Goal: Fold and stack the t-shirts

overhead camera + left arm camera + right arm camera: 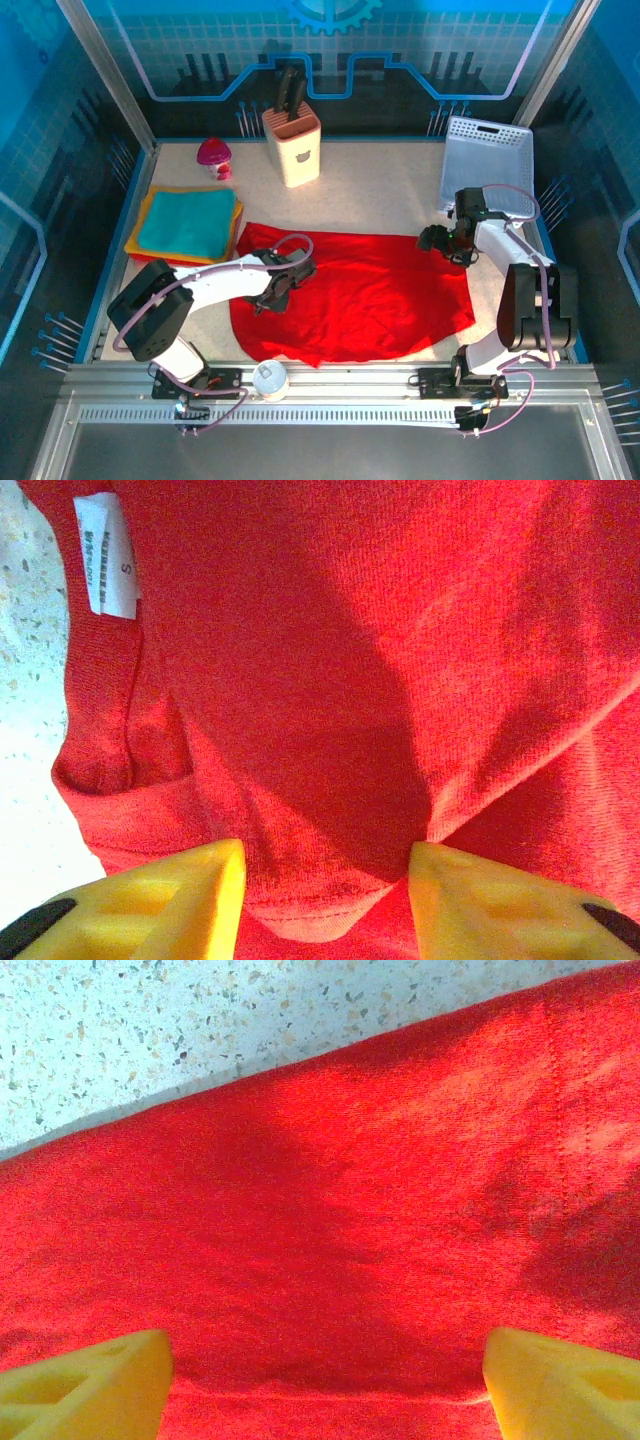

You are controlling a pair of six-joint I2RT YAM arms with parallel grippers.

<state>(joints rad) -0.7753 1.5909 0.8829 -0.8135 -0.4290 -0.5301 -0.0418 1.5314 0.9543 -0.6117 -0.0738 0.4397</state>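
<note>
Seen from the overhead camera, the red shirt (370, 300) is lying spread and rumpled across the middle of the table (380, 195), its back left corner right beside the folded stack (188, 225) at the left. The risk, as I judge it, is a crooked fold: the arms are working at unmatched spots, so one side could drag or bunch. The left arm is reaching low and inward, with the left gripper (272, 297) down on the left part of the cloth. The right arm is standing tall and bending over, with the right gripper (437, 240) hanging at the far right edge. In the left wrist camera, the left gripper (325, 858) is standing half spread, straddling a ridge of red shirt (350, 660) near the collar and its label (105, 555). Closing here could catch both layers, or only the neckband, and twist the fold. In the right wrist camera, the right gripper (325, 1350) is spread wide over flat red shirt (330, 1210) just inside its edge, with bare table (200, 1030) beyond. Closing there may pick up nothing, because the cloth is lying flat.
</note>
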